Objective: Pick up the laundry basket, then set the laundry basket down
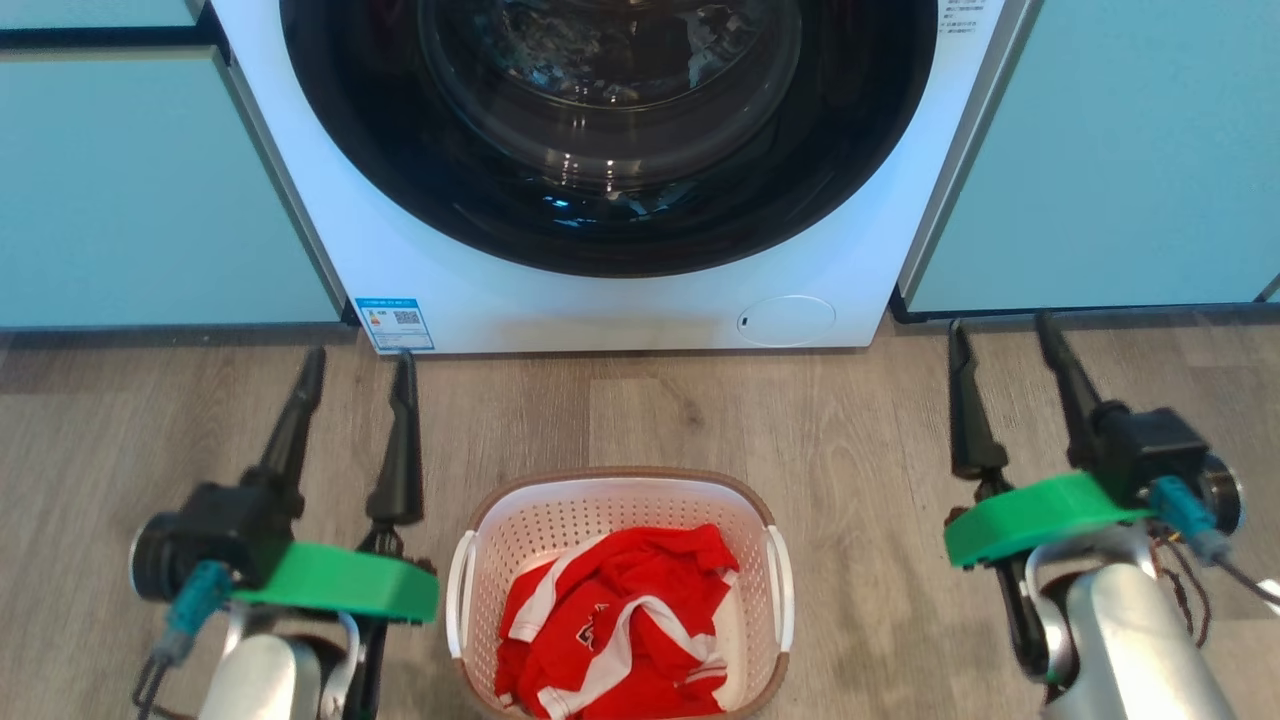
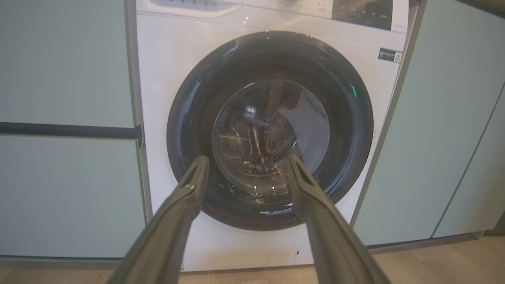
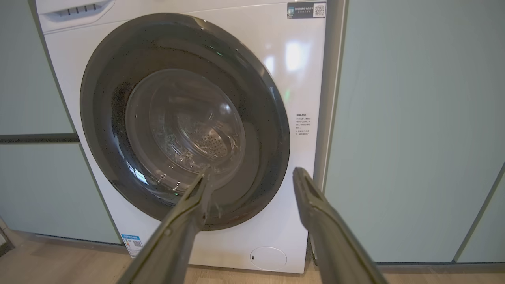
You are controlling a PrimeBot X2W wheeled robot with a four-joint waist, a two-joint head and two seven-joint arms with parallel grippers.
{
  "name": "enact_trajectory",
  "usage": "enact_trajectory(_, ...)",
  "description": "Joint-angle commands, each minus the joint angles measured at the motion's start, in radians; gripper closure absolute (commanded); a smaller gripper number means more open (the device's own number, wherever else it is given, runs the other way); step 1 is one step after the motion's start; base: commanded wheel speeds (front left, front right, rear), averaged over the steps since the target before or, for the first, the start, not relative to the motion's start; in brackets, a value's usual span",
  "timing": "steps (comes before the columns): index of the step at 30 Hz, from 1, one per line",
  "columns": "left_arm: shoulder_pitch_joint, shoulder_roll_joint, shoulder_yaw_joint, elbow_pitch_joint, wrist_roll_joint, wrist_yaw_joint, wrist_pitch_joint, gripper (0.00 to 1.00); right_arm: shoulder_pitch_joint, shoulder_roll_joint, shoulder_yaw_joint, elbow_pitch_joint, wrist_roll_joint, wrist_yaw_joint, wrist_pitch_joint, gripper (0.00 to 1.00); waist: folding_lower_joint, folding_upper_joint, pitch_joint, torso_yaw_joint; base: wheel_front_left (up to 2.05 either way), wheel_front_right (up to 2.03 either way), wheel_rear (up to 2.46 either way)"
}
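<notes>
White perforated plastic is forming the walls of the basket [image 1: 590,520], and a brown woven-look band is running around its rounded-rectangular rim. One white handle [image 1: 458,590] is curving along the side facing the left end effector [image 1: 360,360], and a second handle [image 1: 782,590] is curving along the side facing the right end effector [image 1: 1002,325]. A red garment [image 1: 610,630] with white stripes is lying crumpled inside, filling the part nearest the robot and leaving the far wall bare.

The basket is sitting upright on the wood-look floor [image 1: 800,420], between the two end effectors and back from their fingertips, about level with their wrists. It is lying just beside the left end effector's green collar [image 1: 340,585] and farther from the right one. Neither end effector is touching it.

Both end effectors are holding their fingers spread, with nothing between them. In the left wrist view the left end effector [image 2: 247,157] is pointing at the dark round door [image 2: 272,130] of the white washer [image 2: 158,98], its two fingers framing the lower part of the glass. In the right wrist view the right end effector [image 3: 251,173] is aiming at the washer's lower right. One finger is crossing the door's edge, and the other is lying over the white panel near the seam with the pale green cabinet [image 3: 414,138].
</notes>
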Motion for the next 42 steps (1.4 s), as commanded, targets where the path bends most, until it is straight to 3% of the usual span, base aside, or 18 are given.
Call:
enact_trajectory(1, -0.022, -0.002, 0.035, -0.004, 0.044, -0.019, -0.015, 0.0, -0.018, -0.009, 0.032, -0.001, -0.036, 0.003, -0.016, 0.0, 0.0, 0.0, -0.002, 0.0, 0.0, 0.0, 0.0)
enact_trajectory(6, -0.007, -0.008, 0.033, 0.103, 0.055, -0.058, -0.021, 0.0, -0.018, -0.01, 0.034, 0.087, -0.035, 0.003, -0.022, 0.0, 0.0, 0.0, -0.005, -0.003, 0.0, 0.0, 0.0)
enact_trajectory(12, -0.007, -0.01, 0.049, 0.219, 0.024, -0.073, -0.021, 0.0, -0.03, -0.01, 0.04, 0.182, -0.037, 0.003, -0.022, 0.0, 0.0, 0.0, -0.009, -0.009, 0.0, 0.0, 0.0)
enact_trajectory(42, -0.005, -0.01, 0.044, 0.285, 0.004, -0.081, -0.021, 0.0, -0.044, -0.01, 0.043, 0.236, -0.048, 0.003, -0.022, 0.0, 0.0, 0.0, -0.003, -0.01, 0.0, 0.0, 0.0)
